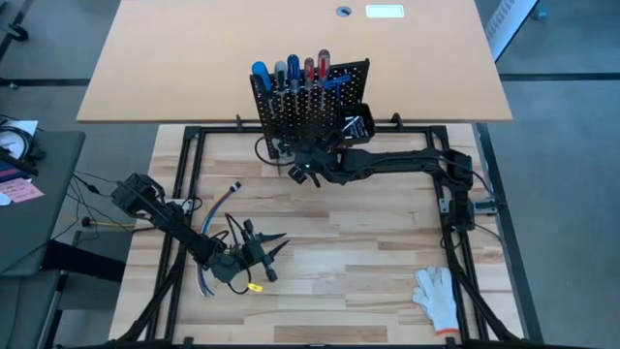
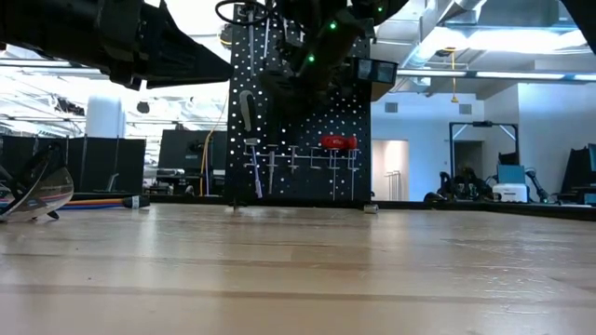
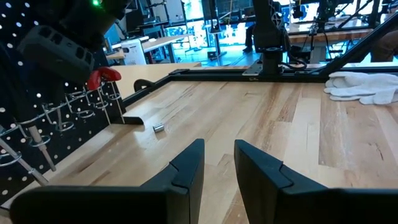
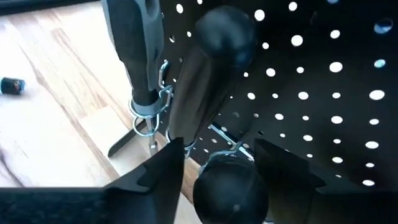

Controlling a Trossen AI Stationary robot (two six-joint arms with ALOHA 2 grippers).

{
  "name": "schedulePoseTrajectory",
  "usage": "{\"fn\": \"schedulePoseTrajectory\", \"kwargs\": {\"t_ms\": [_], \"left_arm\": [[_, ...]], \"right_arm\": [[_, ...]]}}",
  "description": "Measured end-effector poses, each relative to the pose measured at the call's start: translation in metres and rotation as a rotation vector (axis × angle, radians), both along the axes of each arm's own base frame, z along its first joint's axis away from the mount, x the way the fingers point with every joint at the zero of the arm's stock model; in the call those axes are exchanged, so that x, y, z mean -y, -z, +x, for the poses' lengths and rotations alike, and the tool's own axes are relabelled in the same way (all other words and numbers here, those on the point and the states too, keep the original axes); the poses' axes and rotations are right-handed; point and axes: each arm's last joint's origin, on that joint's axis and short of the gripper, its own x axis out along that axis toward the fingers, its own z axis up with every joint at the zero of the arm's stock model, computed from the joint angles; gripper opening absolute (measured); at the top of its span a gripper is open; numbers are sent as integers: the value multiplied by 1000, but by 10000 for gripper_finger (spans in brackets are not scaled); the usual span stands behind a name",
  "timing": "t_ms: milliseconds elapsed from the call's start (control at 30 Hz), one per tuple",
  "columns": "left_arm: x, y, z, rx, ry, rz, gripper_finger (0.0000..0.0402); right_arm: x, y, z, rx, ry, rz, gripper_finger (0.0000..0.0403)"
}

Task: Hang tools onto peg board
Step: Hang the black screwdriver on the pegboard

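While the high view hides it: right wrist view shows a black-handled screwdriver (image 4: 208, 81) in a ring.
Right gripper (image 4: 214, 158): fingers apart at the peg board (image 1: 315, 107).
Left gripper (image 3: 219, 163): parted, empty, well above the table (image 3: 261, 118).

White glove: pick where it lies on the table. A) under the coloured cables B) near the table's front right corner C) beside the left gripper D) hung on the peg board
B: the white glove lies alone by the front right corner, far from the peg board.
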Motion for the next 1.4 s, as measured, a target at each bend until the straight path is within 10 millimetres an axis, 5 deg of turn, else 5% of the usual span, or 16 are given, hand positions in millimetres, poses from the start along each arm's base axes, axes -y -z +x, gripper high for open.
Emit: {"fn": "schedulePoseTrajectory", "kwargs": {"t_ms": [233, 567, 800, 1067, 1400], "left_arm": [[0, 0, 0, 0, 0, 0, 82], [0, 0, 0, 0, 0, 0, 82], [0, 0, 0, -1, 0, 1, 82], [0, 0, 0, -2, 0, 1, 82], [0, 0, 0, 2, 0, -4, 82]], "right_arm": [[-8, -13, -4, -9, -51, -15, 243], [-15, -32, -7, 18, -96, -69, 236], [-30, -47, -7, 8, -159, -111, 184], [-60, -64, -10, -76, -304, -31, 75], [-11, -44, -20, -132, -243, 239, 5]]}}
